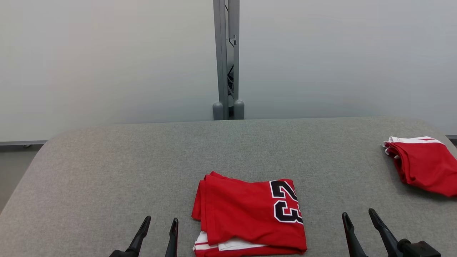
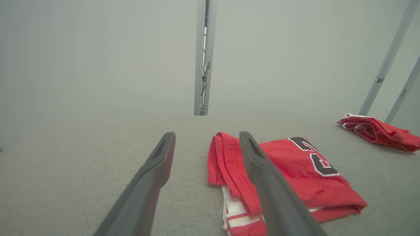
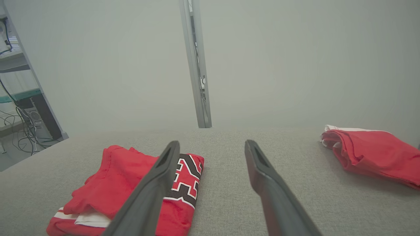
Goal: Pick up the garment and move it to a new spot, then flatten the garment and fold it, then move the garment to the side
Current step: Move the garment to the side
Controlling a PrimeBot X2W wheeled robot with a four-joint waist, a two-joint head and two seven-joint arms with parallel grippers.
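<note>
The left tool (image 1: 161, 218) and the right tool (image 1: 357, 212) are both hovering with fingers spread wide, gripping nothing. The folded red garment (image 1: 246, 210) is lying on the grey worktop (image 1: 107, 171) between the two tools, just beside the left one. A second red garment (image 1: 425, 164) is sitting beyond the right tool, off to its right.

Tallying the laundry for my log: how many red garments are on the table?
2. The folded red jersey, numbered 23, lies front-centre on the grey table; a second red garment sits bunched at the right edge. Nothing seems hidden.
</note>
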